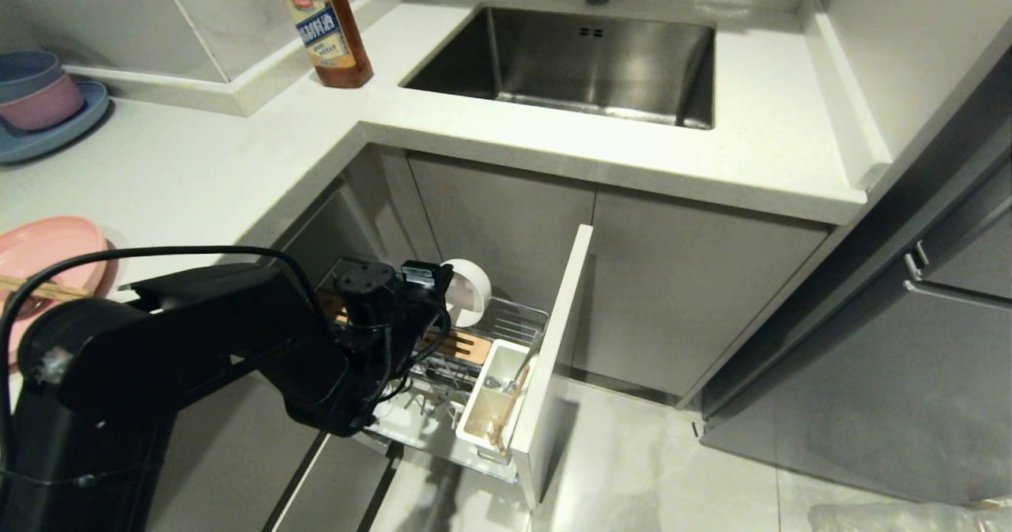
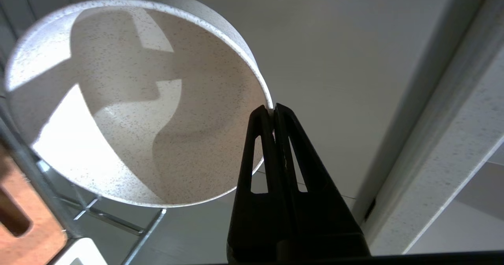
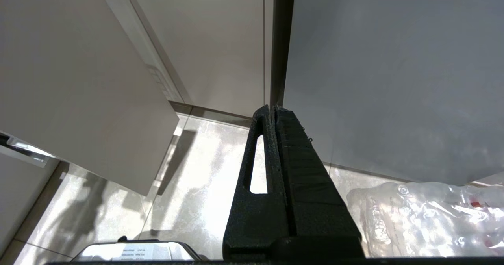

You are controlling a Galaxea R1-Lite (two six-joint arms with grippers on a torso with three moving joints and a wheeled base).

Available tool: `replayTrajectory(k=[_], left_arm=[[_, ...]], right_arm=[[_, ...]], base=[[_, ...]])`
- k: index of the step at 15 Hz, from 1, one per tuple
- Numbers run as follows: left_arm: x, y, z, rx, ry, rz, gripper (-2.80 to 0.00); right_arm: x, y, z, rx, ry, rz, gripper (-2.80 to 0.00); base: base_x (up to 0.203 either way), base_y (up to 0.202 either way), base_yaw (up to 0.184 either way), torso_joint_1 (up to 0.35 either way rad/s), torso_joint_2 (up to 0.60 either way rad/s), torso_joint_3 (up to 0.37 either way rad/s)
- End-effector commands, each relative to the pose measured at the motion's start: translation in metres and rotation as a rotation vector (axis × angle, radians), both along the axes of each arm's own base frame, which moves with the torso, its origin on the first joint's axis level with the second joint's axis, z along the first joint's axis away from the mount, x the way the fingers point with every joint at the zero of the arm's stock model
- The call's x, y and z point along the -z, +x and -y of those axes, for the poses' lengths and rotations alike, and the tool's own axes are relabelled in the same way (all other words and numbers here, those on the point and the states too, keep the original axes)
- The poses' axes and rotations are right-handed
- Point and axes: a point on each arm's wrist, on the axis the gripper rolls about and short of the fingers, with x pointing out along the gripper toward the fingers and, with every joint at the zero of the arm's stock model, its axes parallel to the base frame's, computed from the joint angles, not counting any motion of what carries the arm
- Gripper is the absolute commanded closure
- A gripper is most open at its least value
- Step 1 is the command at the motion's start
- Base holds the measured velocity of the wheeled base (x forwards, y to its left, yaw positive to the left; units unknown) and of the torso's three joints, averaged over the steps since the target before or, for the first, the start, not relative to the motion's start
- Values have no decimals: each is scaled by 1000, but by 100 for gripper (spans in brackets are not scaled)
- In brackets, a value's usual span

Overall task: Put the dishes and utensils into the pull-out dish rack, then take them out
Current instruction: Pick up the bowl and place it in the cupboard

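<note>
My left gripper (image 2: 273, 107) is shut on the rim of the cream-white bowl (image 2: 130, 99), which stands on edge with its hollow facing the wrist camera. The head view shows that bowl (image 1: 468, 291) at the back of the pull-out dish rack (image 1: 522, 326), above its slotted wooden block (image 1: 462, 346). The rack's white utensil cup (image 1: 494, 401) sits behind the narrow door front (image 1: 557, 358). The pink plate (image 1: 47, 255) lies on the counter at the left with the chopsticks (image 1: 43, 287) across it. I cannot pick out the spoon. My right gripper (image 3: 273, 108) hangs shut and empty above the floor.
A brown sauce bottle (image 1: 328, 22) stands beside the steel sink (image 1: 585, 58). Small blue and pink bowls (image 1: 35, 93) are stacked on a blue plate at the far left. Grey cabinet fronts close in the right. A clear plastic bag (image 3: 425, 214) lies on the floor.
</note>
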Motion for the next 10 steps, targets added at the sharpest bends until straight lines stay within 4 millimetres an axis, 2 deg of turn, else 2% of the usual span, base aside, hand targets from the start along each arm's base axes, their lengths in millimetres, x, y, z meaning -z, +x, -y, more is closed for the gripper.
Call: replayTrajectory(k=[1, 10], left_arm=[[2, 1, 0, -1, -9, 0, 0], [2, 2, -2, 2, -10, 1, 0]], right_arm=[[1, 0, 0, 0, 0, -2, 0], [0, 0, 0, 0, 0, -1, 0]], base=[[0, 0, 0, 0, 0, 0], [0, 0, 0, 0, 0, 0]])
